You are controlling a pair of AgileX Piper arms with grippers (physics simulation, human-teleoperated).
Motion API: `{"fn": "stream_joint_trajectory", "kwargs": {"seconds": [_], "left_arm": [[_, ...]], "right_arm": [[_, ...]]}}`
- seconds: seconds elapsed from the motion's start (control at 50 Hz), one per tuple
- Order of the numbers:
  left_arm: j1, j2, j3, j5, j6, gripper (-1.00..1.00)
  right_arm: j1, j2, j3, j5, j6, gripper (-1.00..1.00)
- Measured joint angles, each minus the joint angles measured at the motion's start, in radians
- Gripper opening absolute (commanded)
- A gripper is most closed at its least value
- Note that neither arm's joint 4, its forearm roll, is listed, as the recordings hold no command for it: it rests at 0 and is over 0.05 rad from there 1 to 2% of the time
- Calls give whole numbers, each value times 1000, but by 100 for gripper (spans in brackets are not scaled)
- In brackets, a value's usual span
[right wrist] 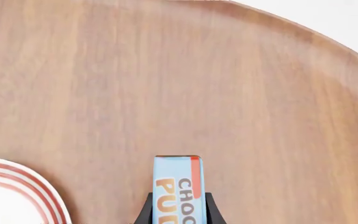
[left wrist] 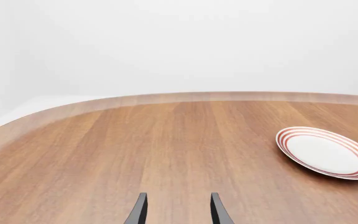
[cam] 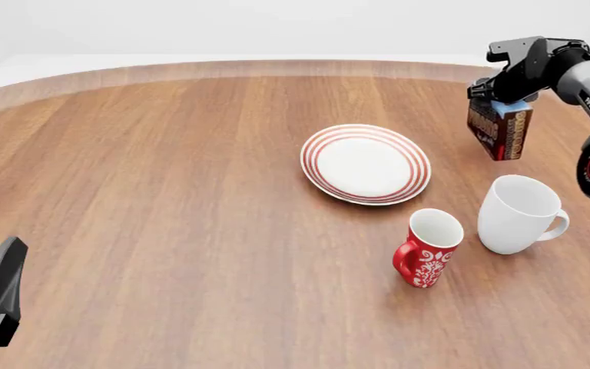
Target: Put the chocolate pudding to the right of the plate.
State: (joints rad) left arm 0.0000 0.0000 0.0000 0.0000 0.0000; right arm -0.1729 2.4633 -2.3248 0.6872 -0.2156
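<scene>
Front view: right gripper (cam: 502,108) clamped on chocolate pudding (cam: 500,131), upper right; prob light, stiff box, pinch flat sides.

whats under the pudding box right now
Only bare wooden table, to the right of the plate. The pudding box hangs in the right gripper, jaws clamping its top; its underside is hidden from every view.

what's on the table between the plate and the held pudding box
Nothing: bare wood separates the plate from the chocolate pudding in the right gripper, per the front view.
</scene>
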Motion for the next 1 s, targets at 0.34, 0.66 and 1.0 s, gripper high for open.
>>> {"fn": "stream_joint_trajectory", "kwargs": {"seconds": [0.34,0.66,1.0], "left_arm": [[0,0,0,0,0,100],[0,0,0,0,0,100],[0,0,0,0,0,100]], "right_arm": [[8,18,29,-13,-5,-100],[-11,-6,66,-40,0,100],[21,-64,-151,96,27,100]]}}
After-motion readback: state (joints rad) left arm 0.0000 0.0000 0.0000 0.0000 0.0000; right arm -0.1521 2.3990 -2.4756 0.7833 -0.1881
